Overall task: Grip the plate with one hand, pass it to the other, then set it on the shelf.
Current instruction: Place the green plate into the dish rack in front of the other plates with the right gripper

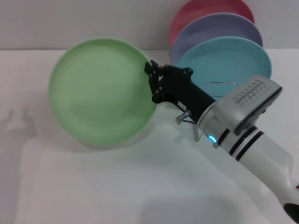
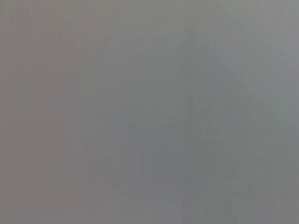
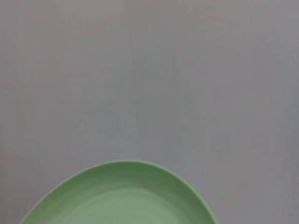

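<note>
The right gripper (image 1: 153,84) is clamped on the light green plate (image 1: 100,91) at its right rim, holding it upright above the table. The wire rack (image 1: 223,84) stands behind the gripper, to its right, so the plate lies on the jaws' far side from it. The left gripper is out of view.

A white tabletop (image 1: 93,186) fills the foreground under soft, even light; beyond its far edge stands a plain grey wall (image 1: 70,23), seemingly bare.

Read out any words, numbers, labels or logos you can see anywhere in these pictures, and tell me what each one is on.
None can be read.
A small pale label on the right gripper, which holds the green plate: too blurred to read.
The plates behind it and the wrist views show no text.
</note>
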You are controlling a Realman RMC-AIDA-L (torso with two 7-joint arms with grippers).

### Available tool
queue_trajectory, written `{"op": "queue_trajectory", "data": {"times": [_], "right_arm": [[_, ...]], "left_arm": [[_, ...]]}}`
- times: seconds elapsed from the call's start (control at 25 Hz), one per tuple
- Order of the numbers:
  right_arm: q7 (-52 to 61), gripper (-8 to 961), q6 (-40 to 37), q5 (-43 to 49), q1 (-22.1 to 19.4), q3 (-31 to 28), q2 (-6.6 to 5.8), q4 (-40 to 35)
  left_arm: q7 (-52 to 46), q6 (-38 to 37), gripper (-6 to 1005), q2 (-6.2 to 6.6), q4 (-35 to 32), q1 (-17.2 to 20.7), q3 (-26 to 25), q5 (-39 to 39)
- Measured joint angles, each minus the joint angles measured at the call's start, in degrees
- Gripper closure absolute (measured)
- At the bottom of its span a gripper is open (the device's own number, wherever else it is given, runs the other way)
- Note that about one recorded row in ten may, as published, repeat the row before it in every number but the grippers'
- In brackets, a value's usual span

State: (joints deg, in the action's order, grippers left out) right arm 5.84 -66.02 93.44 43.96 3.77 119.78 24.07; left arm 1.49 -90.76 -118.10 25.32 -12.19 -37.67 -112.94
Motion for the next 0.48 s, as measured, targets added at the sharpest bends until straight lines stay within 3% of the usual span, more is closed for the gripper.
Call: {"op": "queue_trajectory", "data": {"times": [0.08, 0.48], "right_arm": [[-0.2, 927, -6.1, 2.5, -1.6, 0.0, -0.09, -1.7], [-12.5, 927, -25.8, 3.7, -9.0, 0.0, -0.52, -4.5]], "left_arm": [[-8.2, 0.0, 676, 0.06, -4.0, -1.1, -1.9, -0.1], [-18.2, 0.7, 677, 0.38, -7.4, -2.4, -2.3, -0.1]]}}
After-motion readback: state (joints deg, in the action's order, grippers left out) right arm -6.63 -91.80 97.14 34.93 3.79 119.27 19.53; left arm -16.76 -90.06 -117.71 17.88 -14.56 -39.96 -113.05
